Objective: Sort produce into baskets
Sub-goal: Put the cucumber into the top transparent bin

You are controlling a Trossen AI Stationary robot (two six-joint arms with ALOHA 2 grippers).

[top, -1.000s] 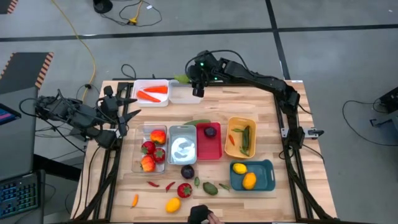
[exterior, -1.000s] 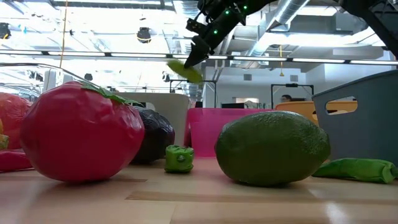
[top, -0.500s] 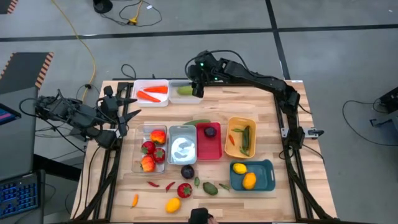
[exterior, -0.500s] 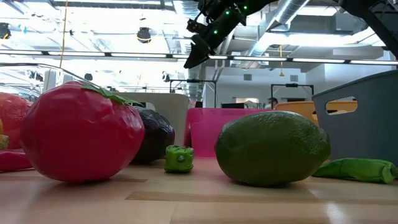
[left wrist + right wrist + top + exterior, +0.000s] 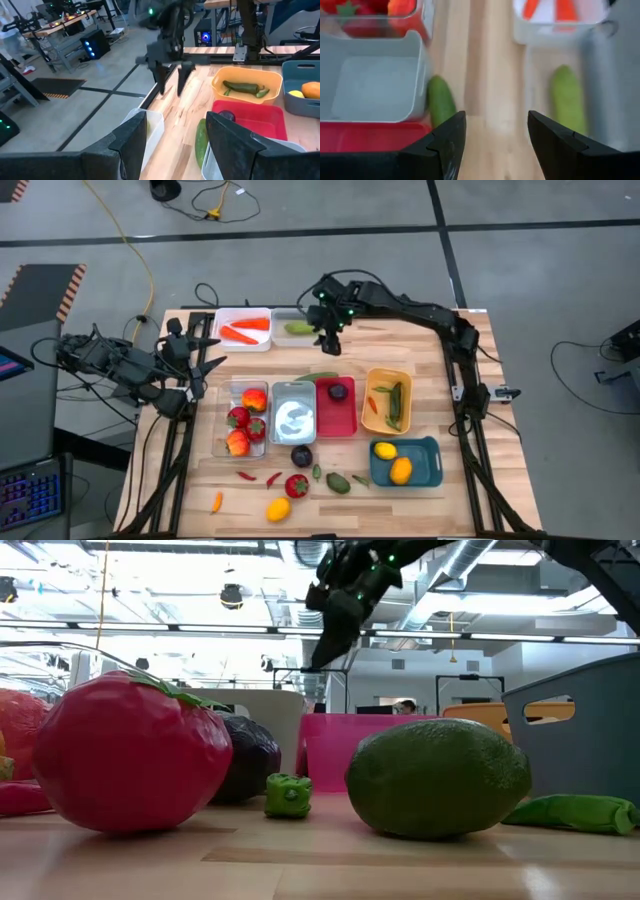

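I see the right gripper [image 5: 331, 344] spread and empty above the wooden table [image 5: 430, 380], beside the clear bin [image 5: 290, 328] holding a green cucumber [image 5: 296, 327]. The left gripper [image 5: 208, 352] waits spread at the table's left edge. No writing is readable. Grey concrete floor [image 5: 330, 220] surrounds the table.

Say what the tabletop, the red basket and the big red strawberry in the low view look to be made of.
Tabletop: pale wood, apparently joined planks; grain and seam lines show, matte finish.
Red basket: probably moulded plastic; uniform colour, thin smooth walls, soft sheen.
Strawberry: likely glossy plastic or vinyl toy; faceted creases catch highlights, and its green leaf looks moulded on.
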